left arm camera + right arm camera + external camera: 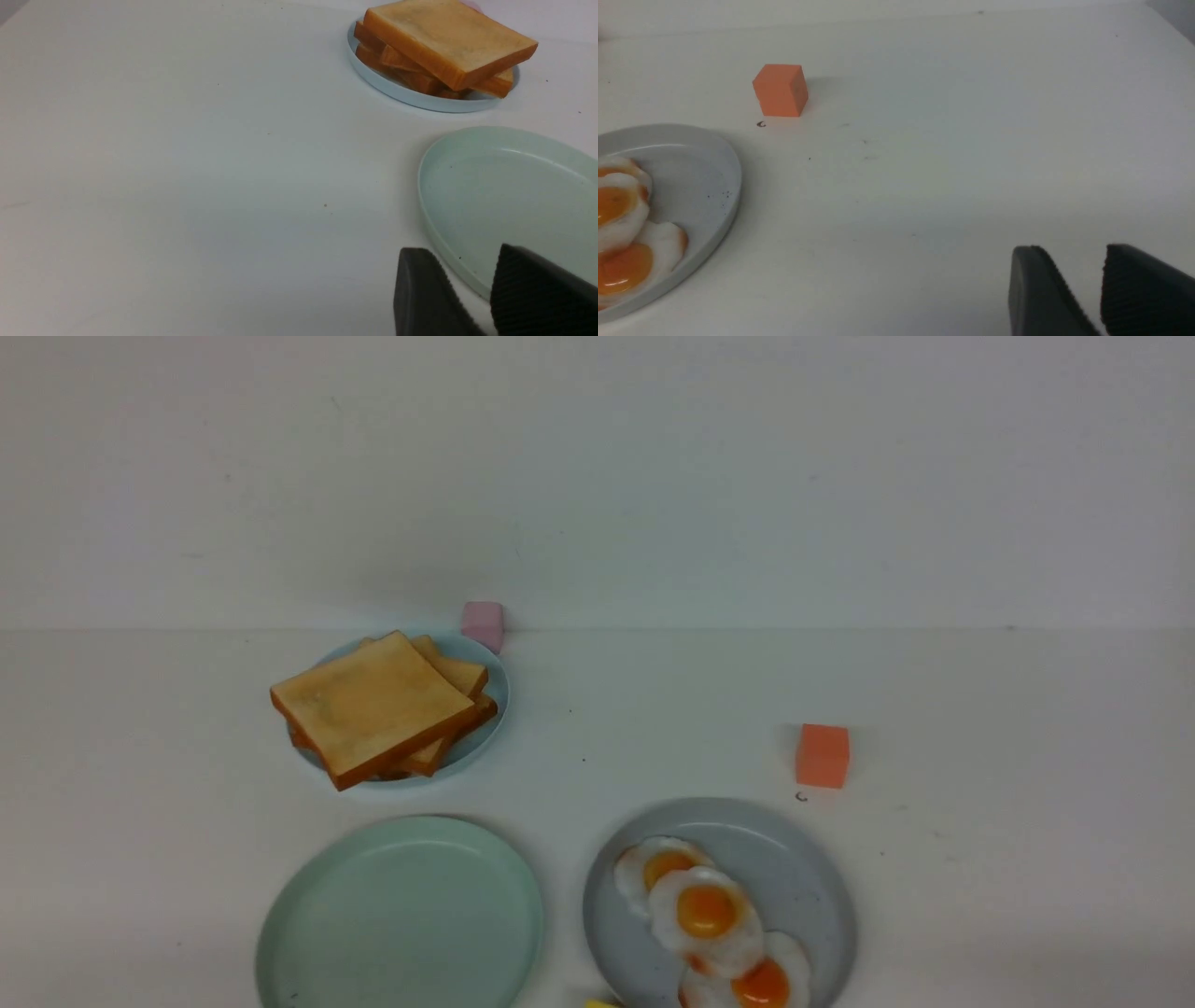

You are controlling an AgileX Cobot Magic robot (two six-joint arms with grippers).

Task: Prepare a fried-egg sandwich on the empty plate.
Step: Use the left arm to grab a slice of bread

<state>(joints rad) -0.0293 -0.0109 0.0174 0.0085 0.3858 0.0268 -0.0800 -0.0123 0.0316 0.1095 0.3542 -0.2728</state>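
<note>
Three plates are sitting on the white table (1008,859). The mint-green plate (401,915) is lying near and to the left, holding nothing on the part that is showing; its near edge is running out of the front view. One light-blue plate (499,728) is resting beyond it, on the far left, carrying a crisscrossed stack of toast slices (373,705). At least three slices are showing, but the overlaps are hiding the exact count. The top slice is lying tilted and reaching past the plate's rim.

One grey plate (803,877) is sitting just to the right of the mint-green one, holding three fried eggs (707,919), each showing one orange yolk. The middle egg is overlapping the other two.

Two blocks are standing on the table: one pink (483,623), far off, just beside the light-blue plate, and one orange (822,756), to the right, beyond the grey plate. One yellow bit (600,1003) is peeking in at the near edge, too cropped to identify.

Two grippers are showing, one in each wrist view. The left gripper (453,247) is keeping its two fingers apart with nothing between them, and the right gripper (1069,247) is holding its two apart likewise, also gripping nothing.
</note>
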